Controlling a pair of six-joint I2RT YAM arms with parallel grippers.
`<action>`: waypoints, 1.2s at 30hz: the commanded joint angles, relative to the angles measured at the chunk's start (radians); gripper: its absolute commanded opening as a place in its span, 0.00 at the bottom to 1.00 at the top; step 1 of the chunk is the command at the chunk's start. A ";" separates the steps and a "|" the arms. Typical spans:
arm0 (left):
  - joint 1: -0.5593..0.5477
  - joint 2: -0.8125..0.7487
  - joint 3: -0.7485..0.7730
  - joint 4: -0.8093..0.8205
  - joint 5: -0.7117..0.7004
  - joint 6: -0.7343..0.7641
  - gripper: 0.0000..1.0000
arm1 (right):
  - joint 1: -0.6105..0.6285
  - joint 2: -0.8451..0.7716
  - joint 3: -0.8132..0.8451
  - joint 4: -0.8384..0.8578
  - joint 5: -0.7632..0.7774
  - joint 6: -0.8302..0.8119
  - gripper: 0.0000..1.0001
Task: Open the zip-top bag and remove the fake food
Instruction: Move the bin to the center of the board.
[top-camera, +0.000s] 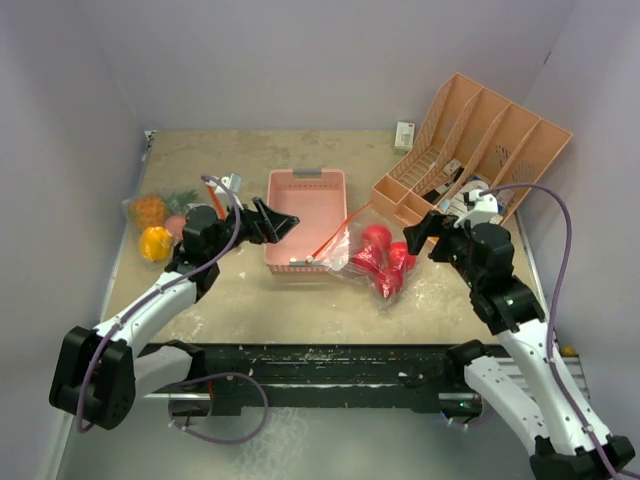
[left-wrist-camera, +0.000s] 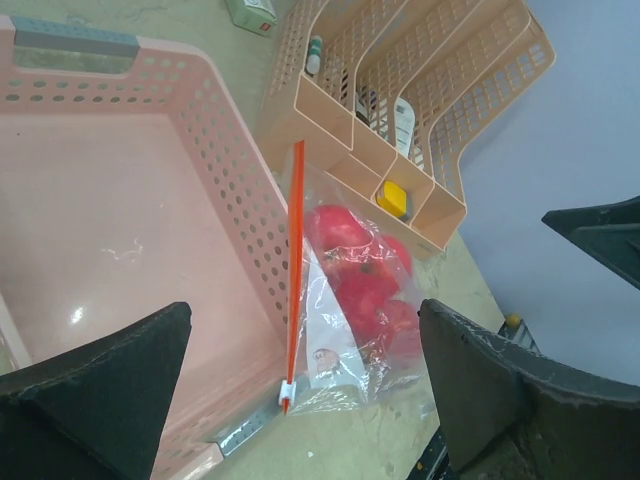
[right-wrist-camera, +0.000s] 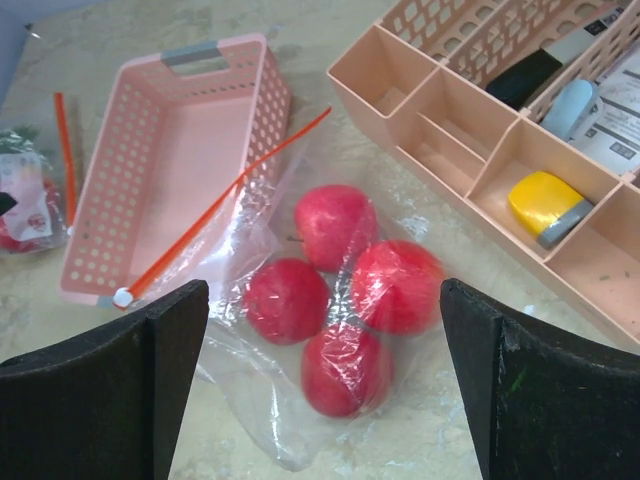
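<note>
**A:** Okay, right gripper (right-wrist-camera: 325, 290)?
**B:** Jaws spread wide, holding nothing. It hangs above the zip-top bag (right-wrist-camera: 235, 360). From the wrist view the four red fruits (right-wrist-camera: 335, 225) lie between the two fingers, lower down on the table, untouched.

**A:** Left gripper (left-wrist-camera: 305, 310)?
**B:** Also wide apart, nothing in it. It hovers over the left side of the pink basket (left-wrist-camera: 230, 170), with the bag just beyond the right wall.

**A:** Where's the bag, exactly?
**B:** Flat on the table between the basket and the peach organizer (right-wrist-camera: 450, 150). Its orange zipper strip (right-wrist-camera: 230, 190) leans on the basket's right wall, and the white slider (right-wrist-camera: 122, 297) sits at the near corner. Can't tell if it's sealed.

**A:** Other containers?
**B:** The organizer is tilted back. There's a yellow block (right-wrist-camera: 545, 200) in one front compartment, and bottles and cartons in the slots behind.

**A:** Rest of the food?
**B:** Orange pineapple (top-camera: 150, 210) and yellow pepper (top-camera: 155, 243) at the table's far left, well apart from both grippers. They look bagged; a second orange strip (right-wrist-camera: 65, 150) shows there.

**A:** Anything else?
**B:** A small white carton (top-camera: 404, 134) at the back edge.
</note>
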 joint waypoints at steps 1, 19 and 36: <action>-0.006 0.026 0.038 0.024 -0.008 0.028 0.99 | 0.004 0.058 0.021 0.006 0.048 0.003 1.00; -0.007 0.072 0.047 0.036 -0.022 0.022 0.99 | 0.004 0.041 -0.038 0.064 -0.088 -0.026 0.93; -0.037 -0.136 -0.084 -0.221 -0.109 0.003 0.20 | 0.394 0.405 -0.030 0.365 -0.072 0.047 0.27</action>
